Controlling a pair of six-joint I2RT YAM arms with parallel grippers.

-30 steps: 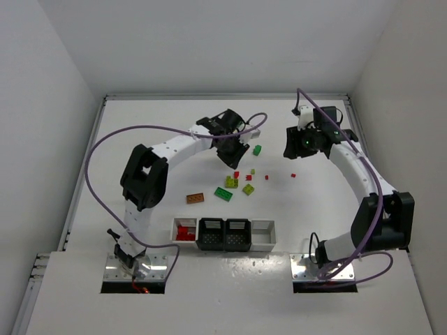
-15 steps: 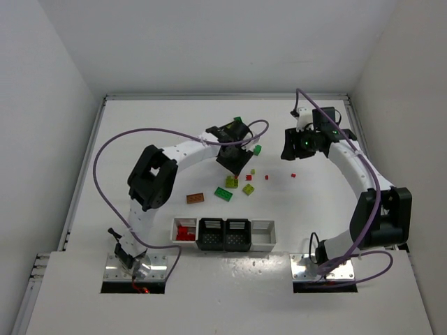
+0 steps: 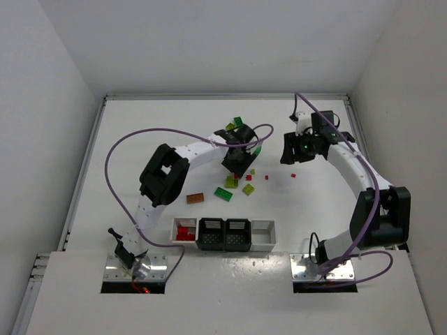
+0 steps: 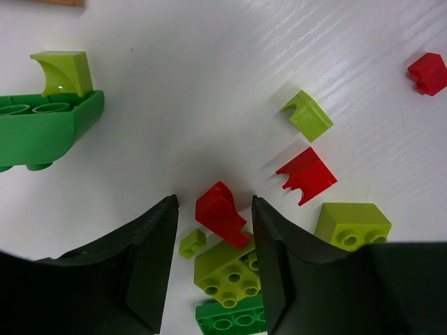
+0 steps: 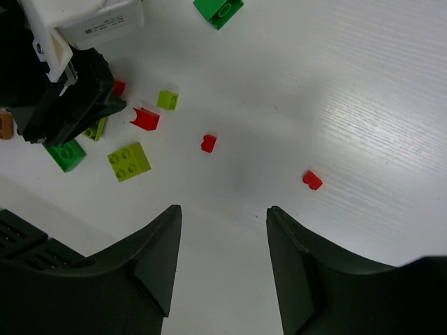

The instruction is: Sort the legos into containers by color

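Left arm (image 3: 198, 149) apparently low over legos (image 4: 222, 213)

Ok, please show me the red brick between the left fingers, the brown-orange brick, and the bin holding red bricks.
red brick (image 4: 220, 213): left wrist view, middle of its sloped face.
brown-orange brick (image 3: 195, 198): top external view, its middle.
white bin (image 3: 174, 230): top external view, its left wall.

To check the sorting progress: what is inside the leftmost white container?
Only red legos lie in the leftmost white container, several, too small to count. Whatever may lie beneath them is covered.
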